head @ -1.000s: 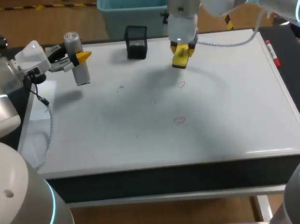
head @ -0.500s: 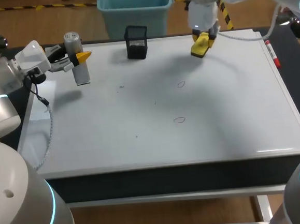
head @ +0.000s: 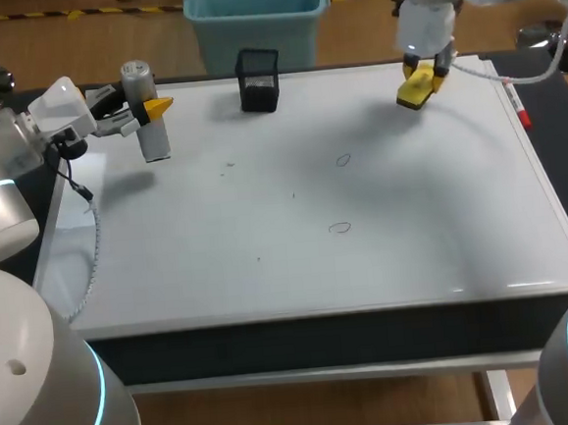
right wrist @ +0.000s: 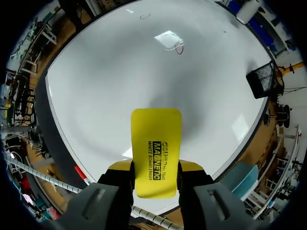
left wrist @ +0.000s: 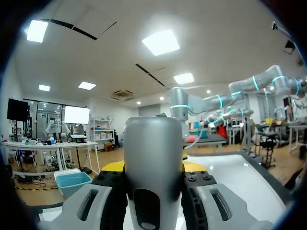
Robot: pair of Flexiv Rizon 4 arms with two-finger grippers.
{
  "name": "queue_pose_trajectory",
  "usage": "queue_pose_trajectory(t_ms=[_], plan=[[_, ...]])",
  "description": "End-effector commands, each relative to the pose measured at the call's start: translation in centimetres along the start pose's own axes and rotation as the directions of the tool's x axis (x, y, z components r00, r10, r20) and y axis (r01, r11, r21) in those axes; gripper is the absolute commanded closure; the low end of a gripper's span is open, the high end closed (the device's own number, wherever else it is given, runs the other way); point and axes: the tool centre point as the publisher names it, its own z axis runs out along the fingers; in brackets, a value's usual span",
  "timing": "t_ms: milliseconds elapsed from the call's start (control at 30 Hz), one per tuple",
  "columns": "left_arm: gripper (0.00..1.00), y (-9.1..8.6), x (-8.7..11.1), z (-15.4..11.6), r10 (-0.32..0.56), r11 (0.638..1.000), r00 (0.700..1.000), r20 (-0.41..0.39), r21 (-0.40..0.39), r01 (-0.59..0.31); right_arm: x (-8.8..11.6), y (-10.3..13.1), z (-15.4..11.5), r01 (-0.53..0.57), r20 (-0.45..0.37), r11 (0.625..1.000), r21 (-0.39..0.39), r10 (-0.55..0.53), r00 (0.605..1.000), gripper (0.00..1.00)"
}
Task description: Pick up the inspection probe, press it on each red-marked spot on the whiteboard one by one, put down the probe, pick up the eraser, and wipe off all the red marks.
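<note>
Desk-top whiteboard shows two red marks near its middle; the left end effector pinches the upright probe at its far-left corner, the right end effector pinches the eraser by its far edge.

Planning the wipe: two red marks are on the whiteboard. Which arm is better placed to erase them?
Right. The right gripper is shut on the yellow eraser over the whiteboard, with the red marks ahead of it; the left gripper is shut on the probe.

Yellow eraser, silver probe, red marks, white whiteboard.
</note>
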Motion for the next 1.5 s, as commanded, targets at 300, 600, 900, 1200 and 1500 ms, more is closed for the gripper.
queue_pose_trajectory(t_ms=[300, 600, 900, 1200, 1500], plan=[[1.00, -0.1, 0.0, 0.0, 0.001, 1.000, 1.000, 0.002, 0.001, -0.001, 3.5, 1.1, 0.1, -0.002, 0.030, 1.000, 0.001, 0.002, 1.000, 1.00], [1.00, -0.1, 0.0, 0.0, 0.001, 1.000, 1.000, 0.002, 0.001, -0.001, 3.0, 1.9, -0.3, 0.024, 0.036, 1.000, 0.005, -0.024, 0.999, 1.00], [1.00, -0.1, 0.0, 0.0, 0.001, 1.000, 1.000, 0.002, 0.001, -0.001, 3.0, 1.9, -0.4, 0.017, 0.029, 1.000, 0.015, -0.018, 0.999, 1.00], [1.00, -0.1, 0.0, 0.0, 0.001, 1.000, 1.000, 0.002, 0.001, -0.001, 3.0, 1.9, -0.4, 0.017, 0.029, 1.000, 0.015, -0.018, 0.999, 1.00], [1.00, -1.2, 1.3, 3.3, 0.025, 0.999, 0.996, -0.085, 0.027, -0.022, 3.0, 1.9, -0.4, 0.017, 0.029, 1.000, 0.015, -0.018, 0.999, 1.00]])
